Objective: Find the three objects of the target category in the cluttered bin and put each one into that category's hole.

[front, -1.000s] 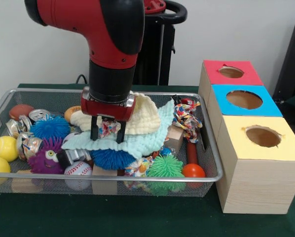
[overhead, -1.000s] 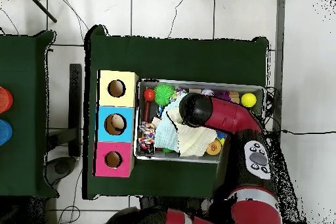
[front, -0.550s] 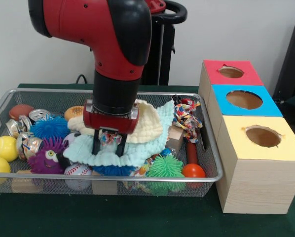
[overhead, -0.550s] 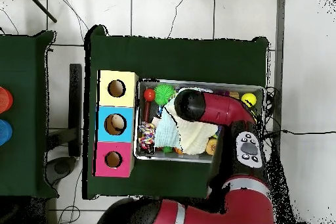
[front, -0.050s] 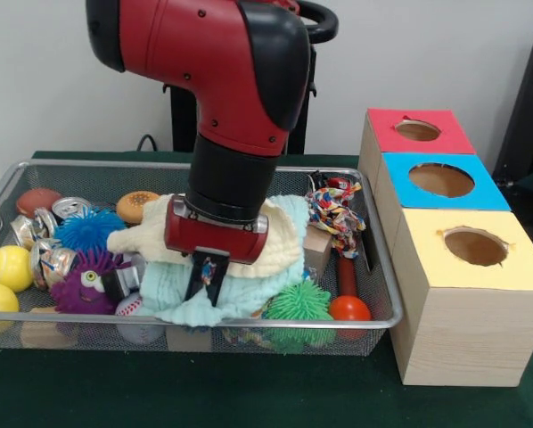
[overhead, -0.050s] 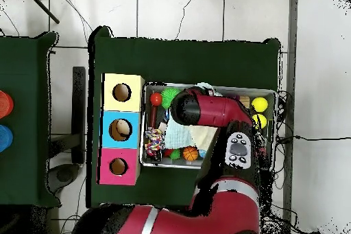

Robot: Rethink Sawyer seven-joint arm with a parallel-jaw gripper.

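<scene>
My gripper (front, -0.050s: 208,287) is low in the wire bin (front, -0.050s: 88,165), its fingers drawn close together and sunk into a mint-green cloth (front, -0.050s: 173,301). A cream cloth (front, -0.050s: 146,236) lies bunched just behind it, partly under the wrist. Three boxes with holes stand beside the bin: yellow (front, -0.050s: 427,267), blue (front, -0.050s: 398,176) and red (front, -0.050s: 382,120). From overhead the red arm (overhead, -0.050s: 206,108) covers the gripper, and the cloths (overhead, -0.050s: 179,135) show beside it.
Around the cloths lie a green spiky ball (front, -0.050s: 299,301), a red-headed stick (front, -0.050s: 348,308), a rope toy (front, -0.050s: 335,214), a wooden block (front, -0.050s: 315,250), a purple furry toy (front, -0.050s: 84,285), a blue spiky ball (front, -0.050s: 88,230), crushed cans (front, -0.050s: 70,207) and yellow balls (front, -0.050s: 8,267).
The gripper has moved toward the bin's front and lower, dragging the cloths with it. Its fingers, wide apart earlier, have drawn together in the mint cloth.
</scene>
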